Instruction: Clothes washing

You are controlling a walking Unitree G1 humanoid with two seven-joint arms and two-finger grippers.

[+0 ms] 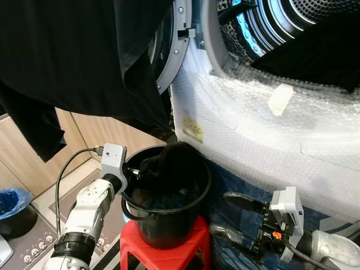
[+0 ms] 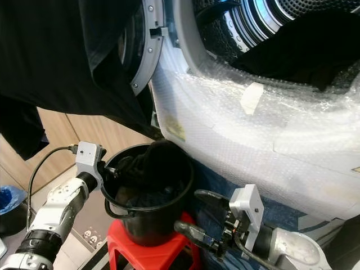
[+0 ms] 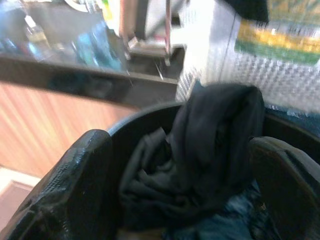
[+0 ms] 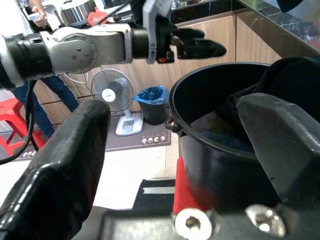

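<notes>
A black bucket (image 1: 169,219) stands on a red stool (image 1: 169,254) in front of the washing machine. Inside it lie a bunched black garment (image 1: 175,162) and some blue denim (image 1: 169,199). My left gripper (image 1: 136,171) reaches over the bucket's left rim, open, with its fingers (image 3: 75,185) on either side of the black garment (image 3: 200,145). My right gripper (image 1: 219,214) hovers low at the bucket's right side, open and empty. The washer drum (image 1: 270,22) is open, with dark clothes (image 1: 320,53) lying in its mouth.
Bubble wrap (image 1: 264,129) covers the washer's front. A large black garment (image 1: 73,50) hangs over the open door (image 1: 175,50) at upper left. Wooden cabinets (image 1: 101,132), a blue-lined bin (image 1: 11,201), a floor fan (image 4: 112,95) and a person's legs (image 4: 60,85) stand to the left.
</notes>
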